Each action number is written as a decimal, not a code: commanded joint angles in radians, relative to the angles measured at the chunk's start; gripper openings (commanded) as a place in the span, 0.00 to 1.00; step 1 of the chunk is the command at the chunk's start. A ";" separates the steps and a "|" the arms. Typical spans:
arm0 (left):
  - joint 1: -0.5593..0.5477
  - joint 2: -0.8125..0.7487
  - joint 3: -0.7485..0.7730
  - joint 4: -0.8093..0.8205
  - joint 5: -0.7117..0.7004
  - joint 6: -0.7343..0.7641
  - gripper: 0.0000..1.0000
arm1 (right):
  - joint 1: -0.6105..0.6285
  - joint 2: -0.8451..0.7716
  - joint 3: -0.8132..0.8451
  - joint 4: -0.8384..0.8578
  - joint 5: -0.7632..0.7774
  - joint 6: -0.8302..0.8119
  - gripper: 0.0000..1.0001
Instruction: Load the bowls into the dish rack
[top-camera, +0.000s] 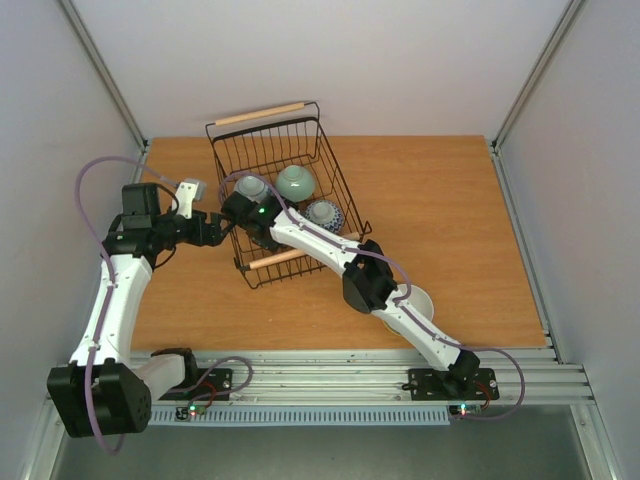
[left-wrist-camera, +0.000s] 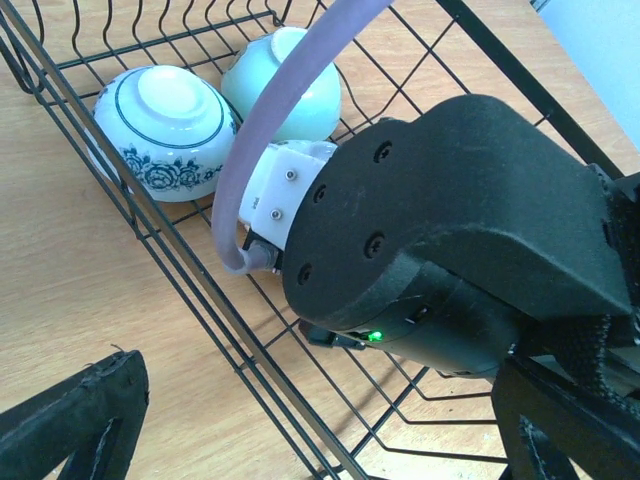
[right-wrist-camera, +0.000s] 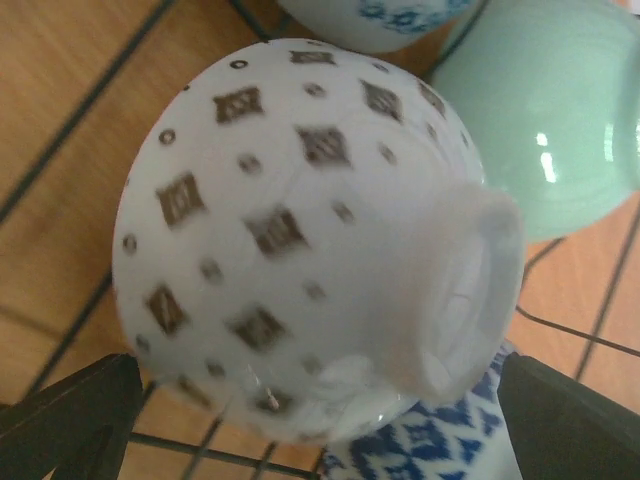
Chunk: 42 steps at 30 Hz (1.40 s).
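Observation:
The black wire dish rack (top-camera: 232, 150) stands on the table at back centre. In it lie a floral white bowl (top-camera: 252, 187), a mint green bowl (top-camera: 296, 182) and a blue-and-white bowl (top-camera: 325, 214). My right gripper (right-wrist-camera: 320, 430) reaches into the rack with its fingers (right-wrist-camera: 70, 415) spread wide on either side of a white bowl with red-brown diamonds (right-wrist-camera: 290, 230). That bowl lies tilted, foot up, among the other three. My left gripper (left-wrist-camera: 320, 440) is open and empty at the rack's left wall (left-wrist-camera: 170, 255).
Another white bowl (top-camera: 418, 298) sits on the table under my right forearm. The rack has wooden rod handles at the back (top-camera: 262, 113) and front (top-camera: 285, 257). My right wrist housing (left-wrist-camera: 450, 230) fills much of the left wrist view.

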 joint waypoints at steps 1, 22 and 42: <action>0.007 -0.027 0.022 0.034 0.001 0.004 0.94 | 0.006 -0.090 -0.029 0.027 -0.135 0.026 0.99; 0.022 -0.023 0.022 0.029 0.044 0.007 0.92 | -0.044 -0.798 -0.784 0.481 -0.477 0.201 0.99; 0.022 0.017 0.025 0.023 0.084 0.002 0.92 | -0.077 -1.738 -1.560 0.053 -0.183 0.815 0.56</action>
